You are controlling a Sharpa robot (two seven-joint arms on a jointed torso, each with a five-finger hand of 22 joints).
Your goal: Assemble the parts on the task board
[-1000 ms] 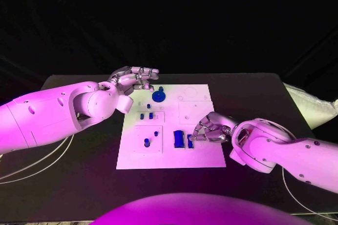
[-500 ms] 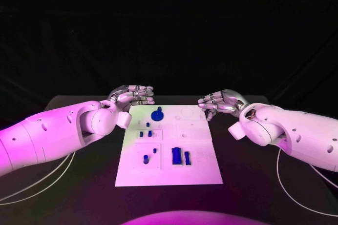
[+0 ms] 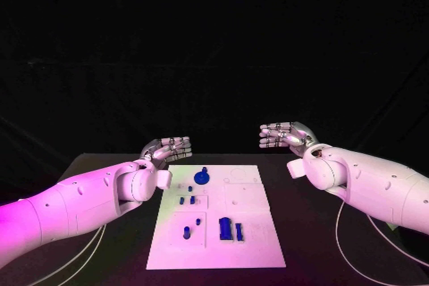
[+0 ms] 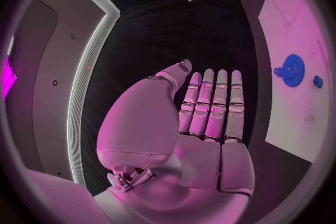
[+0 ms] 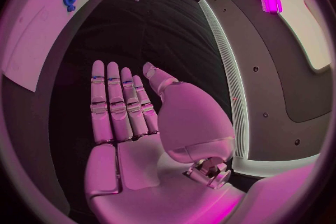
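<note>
You are holding both hands clear of the task board (image 3: 214, 219) on the table (image 3: 313, 236): the left hand (image 3: 167, 149) and the right hand (image 3: 284, 136) are hovering flat, fingers (image 4: 210, 103) straight and gripping nothing. The blue parts (image 3: 230, 229) are sitting near the board's front, the blue gear (image 3: 202, 176) farther back. Before reaching in, you are best choosing one part and approaching from above.

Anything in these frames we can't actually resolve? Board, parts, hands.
- Small blue parts on the task board, head view: too small to tell shapes or whether seated.
- Board in the left wrist view: cut off by the circle's rim past the blue gear.
- Left hand, head view: back side faces away.
- Right hand: back side faces away in the head view.
</note>
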